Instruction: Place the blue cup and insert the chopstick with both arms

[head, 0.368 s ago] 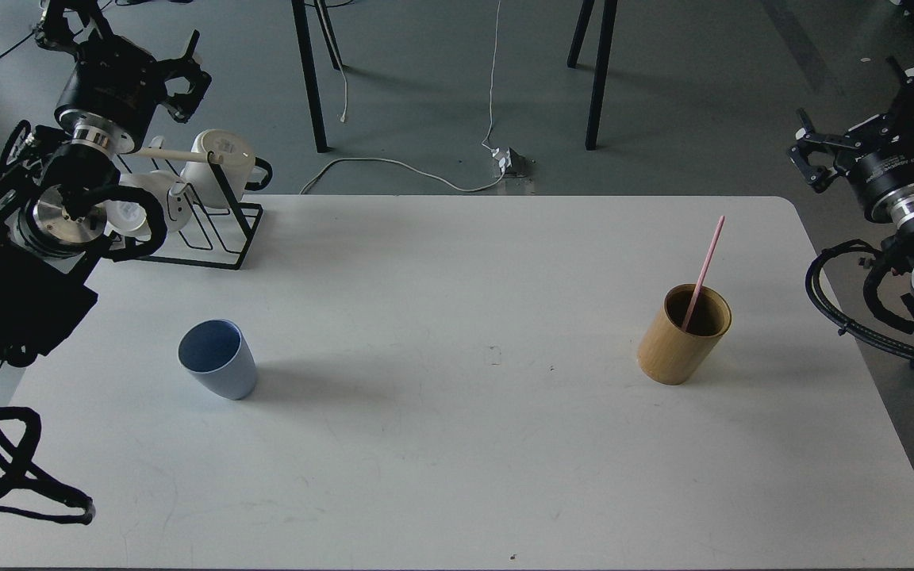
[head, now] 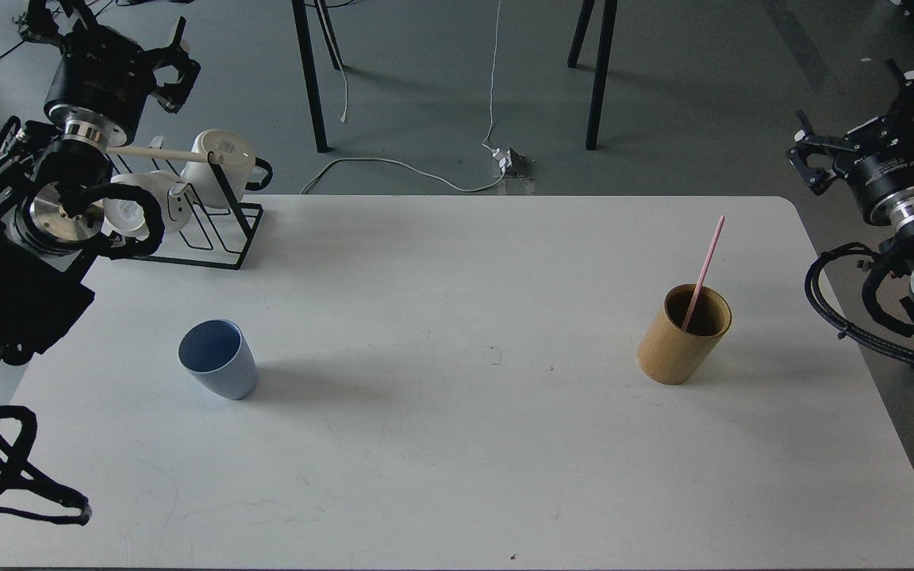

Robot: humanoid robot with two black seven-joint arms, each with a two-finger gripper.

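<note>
Head view shows the white desk [head: 457,444] filling most of the scene, with both arms pulled back beyond its far corners and nothing gripped.

Largest risk, as I judge it, sits with the left arm: its bulky black links lie just beside the wire mug rack [head: 211,226] and the white mugs [head: 223,162] hanging there. A careless swing toward the desk's middle could catch the rack or knock a mug loose. The left tool [head: 157,73] hangs above and behind the rack with its claws spread.

Next is the bamboo holder [head: 683,335], standing upright on the right half of the desk. The chopstick [head: 703,271] leans inside it, its upper end pointing up and to the right. If the right tool [head: 869,131], which sits off the desk's right edge with claws apart, pulls the chopstick sideways rather than along its lean, the holder may tip or slide.

Then the blue cup [head: 217,358], upright on the left half, well apart from the holder, mouth tilted toward the camera only by perspective. It looks light and tapers to a narrow base, so an off-centre pinch could topple it.

Smallest: the thin, smooth chopstick could twist or slip in a claw grip and miss the cup's mouth.
</note>
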